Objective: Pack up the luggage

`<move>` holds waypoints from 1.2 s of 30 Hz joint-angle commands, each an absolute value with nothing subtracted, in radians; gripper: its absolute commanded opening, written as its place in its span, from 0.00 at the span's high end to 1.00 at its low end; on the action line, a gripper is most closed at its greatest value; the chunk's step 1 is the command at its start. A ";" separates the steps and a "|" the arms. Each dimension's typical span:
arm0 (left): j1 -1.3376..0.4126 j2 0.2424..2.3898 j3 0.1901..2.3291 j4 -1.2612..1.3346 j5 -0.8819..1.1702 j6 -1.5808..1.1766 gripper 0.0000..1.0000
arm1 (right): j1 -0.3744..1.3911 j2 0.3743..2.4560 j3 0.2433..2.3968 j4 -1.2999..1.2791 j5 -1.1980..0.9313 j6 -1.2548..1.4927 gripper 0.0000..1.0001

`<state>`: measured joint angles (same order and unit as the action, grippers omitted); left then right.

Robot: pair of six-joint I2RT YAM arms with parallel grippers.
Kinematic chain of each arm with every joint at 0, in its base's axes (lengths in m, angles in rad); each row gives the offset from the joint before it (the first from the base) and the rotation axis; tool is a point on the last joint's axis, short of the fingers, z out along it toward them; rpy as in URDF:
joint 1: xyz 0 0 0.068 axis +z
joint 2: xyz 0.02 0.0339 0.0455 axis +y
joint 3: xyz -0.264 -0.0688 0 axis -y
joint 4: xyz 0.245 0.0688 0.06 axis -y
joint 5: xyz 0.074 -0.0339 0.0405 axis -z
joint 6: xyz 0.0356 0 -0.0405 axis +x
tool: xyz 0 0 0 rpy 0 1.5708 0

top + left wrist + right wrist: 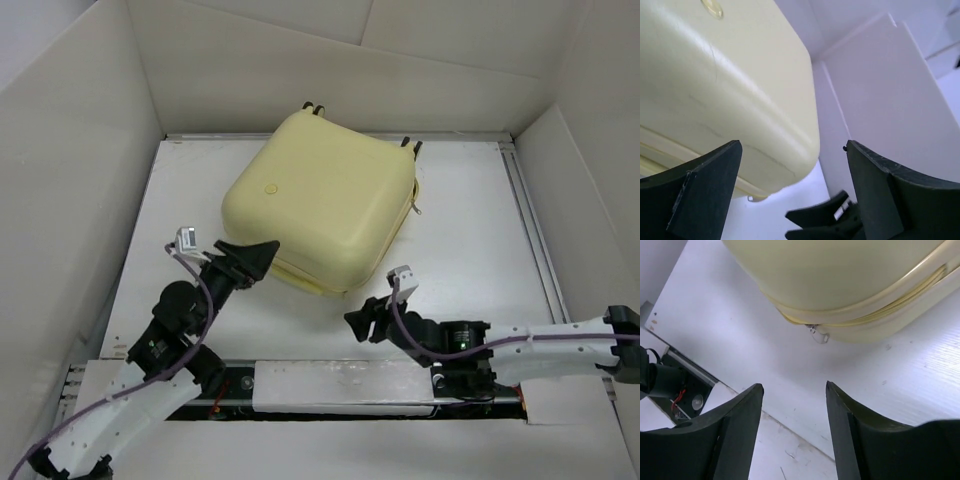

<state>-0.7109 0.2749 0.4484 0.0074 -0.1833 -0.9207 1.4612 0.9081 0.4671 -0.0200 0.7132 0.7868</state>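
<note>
The luggage [320,200] is a pale yellow hard-shell suitcase that lies flat and shut at the back middle of the white table, its small wheels [410,147] at the far edge. My left gripper [250,262] is open and empty, just off the suitcase's near left side; that side fills the upper left of the left wrist view [725,85]. My right gripper [362,322] is open and empty, a little in front of the suitcase's near corner. In the right wrist view the suitcase [850,275] shows its zipper seam and a small zipper pull [817,334] beyond the open gripper [794,387].
White cardboard walls [80,150] stand on the left, back and right of the table. A metal rail [535,230] runs along the table's right side. The arms' base bar [330,385] lies at the near edge.
</note>
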 commanded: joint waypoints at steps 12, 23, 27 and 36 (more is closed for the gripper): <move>-0.134 1.196 1.289 -0.150 0.160 -0.733 0.22 | 0.880 0.787 0.738 -0.367 0.572 0.556 1.00; 0.103 1.529 1.164 0.021 0.477 -0.764 0.24 | 0.459 1.119 0.767 -0.065 0.187 0.368 0.99; 0.057 1.572 1.100 0.076 0.538 -0.791 0.29 | 0.448 1.315 0.900 -0.026 0.080 0.281 1.00; -0.003 1.283 0.619 0.374 0.572 -0.879 0.36 | 0.437 1.638 1.215 0.067 -0.263 0.227 1.00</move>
